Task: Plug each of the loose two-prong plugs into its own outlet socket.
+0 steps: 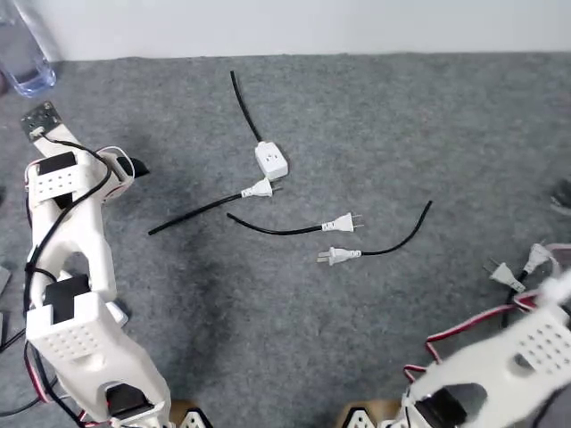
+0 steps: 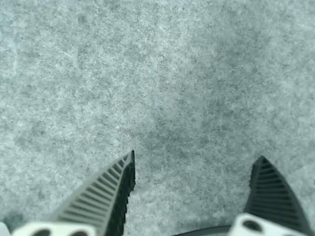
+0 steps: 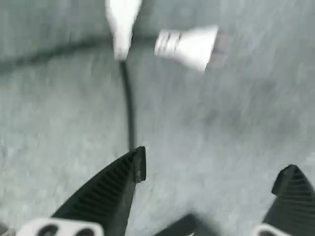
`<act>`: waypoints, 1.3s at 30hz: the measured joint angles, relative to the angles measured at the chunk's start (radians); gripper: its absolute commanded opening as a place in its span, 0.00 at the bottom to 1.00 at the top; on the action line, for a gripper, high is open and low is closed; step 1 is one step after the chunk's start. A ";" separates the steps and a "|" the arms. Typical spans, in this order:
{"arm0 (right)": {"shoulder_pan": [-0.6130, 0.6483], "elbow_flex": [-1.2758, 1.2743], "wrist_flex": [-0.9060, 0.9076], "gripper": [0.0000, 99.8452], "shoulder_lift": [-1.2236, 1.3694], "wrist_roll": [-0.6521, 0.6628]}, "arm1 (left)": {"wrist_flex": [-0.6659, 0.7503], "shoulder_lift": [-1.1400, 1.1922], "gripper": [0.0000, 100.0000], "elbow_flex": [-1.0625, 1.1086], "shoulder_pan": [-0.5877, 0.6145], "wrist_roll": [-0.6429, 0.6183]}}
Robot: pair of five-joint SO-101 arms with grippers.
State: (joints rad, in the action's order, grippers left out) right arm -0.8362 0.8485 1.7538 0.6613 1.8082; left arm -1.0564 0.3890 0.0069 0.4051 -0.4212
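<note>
The outlet socket (image 1: pixel 271 159) has one plug (image 1: pixel 259 188) just beside it and two loose plugs (image 1: pixel 342 224) near. Well apart from it, the left gripper (image 2: pixel 197 162) and the right gripper (image 3: pixel 216 167) are spread, the right one over a far plug (image 3: pixel 122 29). Its stiff cord (image 3: pixel 129 108) may twist it when pinched.

Bottle (image 1: pixel 21 55) cut off at corner, plug (image 3: pixel 188 45) (prongs indistinct)

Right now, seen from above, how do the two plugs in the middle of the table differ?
The upper plug points its prongs to the right of the high view; the lower plug points them to the left. The upper cord runs to the left; the lower cord curves away to the right. Both plugs are white, on black cords, lying loose on the grey mat.
</note>
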 measured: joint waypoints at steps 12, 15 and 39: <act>0.612 -0.038 0.000 0.32 -0.008 -0.560 | 0.000 0.000 0.35 0.000 0.000 0.000; 0.720 -0.126 0.000 0.32 -0.008 -0.560 | 0.006 0.000 0.35 0.000 0.000 0.000; 0.967 -0.721 -0.109 0.29 -0.115 -0.288 | 0.012 0.000 0.35 0.000 0.000 0.000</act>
State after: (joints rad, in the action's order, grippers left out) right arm 0.1304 0.1274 1.6448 0.5462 1.5198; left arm -1.0441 0.3890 0.0069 0.4051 -0.4212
